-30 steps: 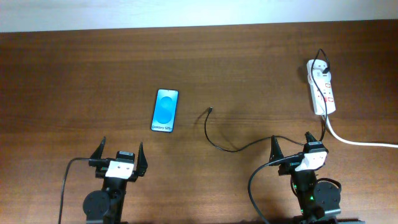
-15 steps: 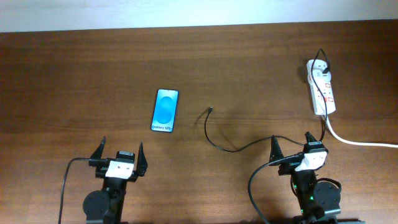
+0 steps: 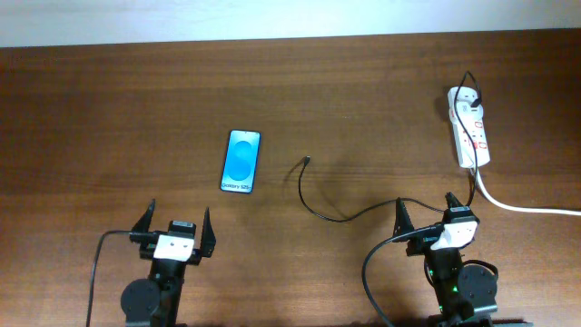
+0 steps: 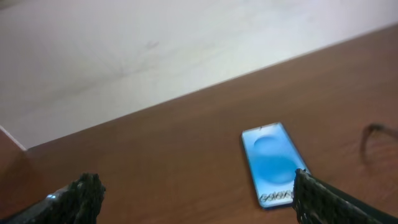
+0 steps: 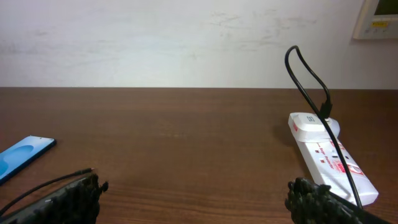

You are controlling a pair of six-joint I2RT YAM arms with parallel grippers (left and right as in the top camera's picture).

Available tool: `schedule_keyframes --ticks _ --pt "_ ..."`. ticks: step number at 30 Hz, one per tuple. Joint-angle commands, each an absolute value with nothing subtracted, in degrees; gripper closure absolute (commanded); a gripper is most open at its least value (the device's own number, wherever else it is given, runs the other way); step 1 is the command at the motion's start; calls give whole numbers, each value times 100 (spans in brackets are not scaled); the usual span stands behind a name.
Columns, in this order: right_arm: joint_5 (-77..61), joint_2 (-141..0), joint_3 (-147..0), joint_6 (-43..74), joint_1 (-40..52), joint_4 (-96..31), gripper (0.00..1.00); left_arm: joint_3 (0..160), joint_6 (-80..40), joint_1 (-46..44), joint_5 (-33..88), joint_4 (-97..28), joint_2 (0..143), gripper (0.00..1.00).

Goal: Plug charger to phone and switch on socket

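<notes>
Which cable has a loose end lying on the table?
The thin black charger cable; its tip lies free beside the blue-screened black phone. The thick white cord runs off-frame.

A dark reddish-brown wood grain is being shown across the desk [image 3: 109,109]. A bright blue screen with a lighter blue oval and dark lettering is being displayed inside the black frame of the phone [image 3: 241,161]. The charger [image 3: 327,214] is being seen as black. The socket [image 3: 470,136] is being shown white with red markings, and its cord [image 3: 526,208] white.
</notes>
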State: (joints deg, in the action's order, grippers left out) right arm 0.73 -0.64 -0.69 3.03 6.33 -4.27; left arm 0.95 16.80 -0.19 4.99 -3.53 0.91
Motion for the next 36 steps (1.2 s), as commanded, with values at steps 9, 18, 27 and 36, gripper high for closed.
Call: schedule_keyframes --ticks 9,18,27,36 --pt "62 -73 -32 322 631 -456 2 357 233 16 1389 -397 314 1" --pt "62 -73 -32 322 631 -456 2 2287 -67 16 1951 -471 2578 1" --pt "62 -73 -32 322 633 -456 1 6372 -64 -14 2187 -3472 6501 1" --pt "62 -73 -32 322 631 -456 2 8169 -89 -301 2423 -4974 8759 1"
